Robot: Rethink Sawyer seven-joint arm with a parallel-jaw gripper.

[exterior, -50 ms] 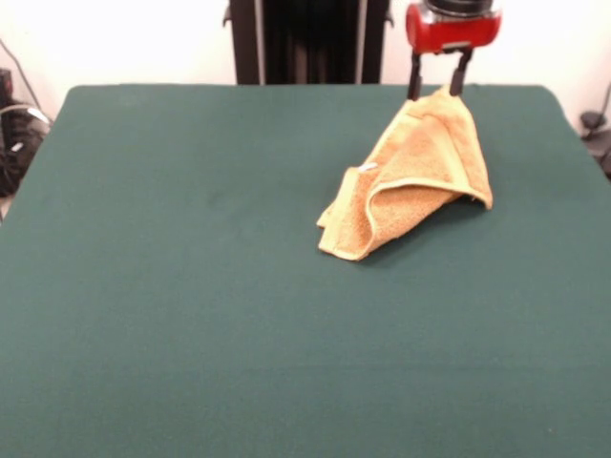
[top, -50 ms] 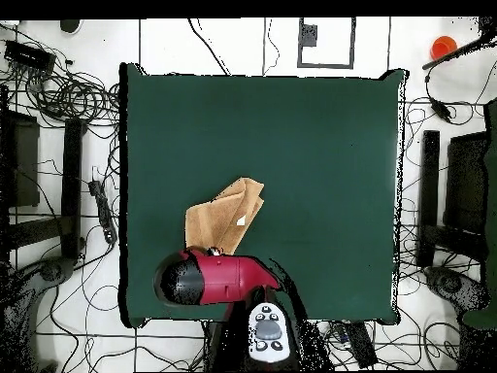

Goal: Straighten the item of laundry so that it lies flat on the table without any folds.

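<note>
The pincer [exterior, -50 ms: 440, 88] is at the top corner of the golden-orange towel [exterior, -50 ms: 420, 181], its two dark fingers [exterior, -50 ms: 416, 78] wide open. The towel rises toward it like a tent, its lower folds and white label [exterior, -50 ms: 368, 168] resting on the green tabletop [exterior, -50 ms: 191, 286], away from the robot's side

Tangled cables [top, -50 ms: 68, 92] on floor — orange object [top, -50 ms: 443, 46]
</note>
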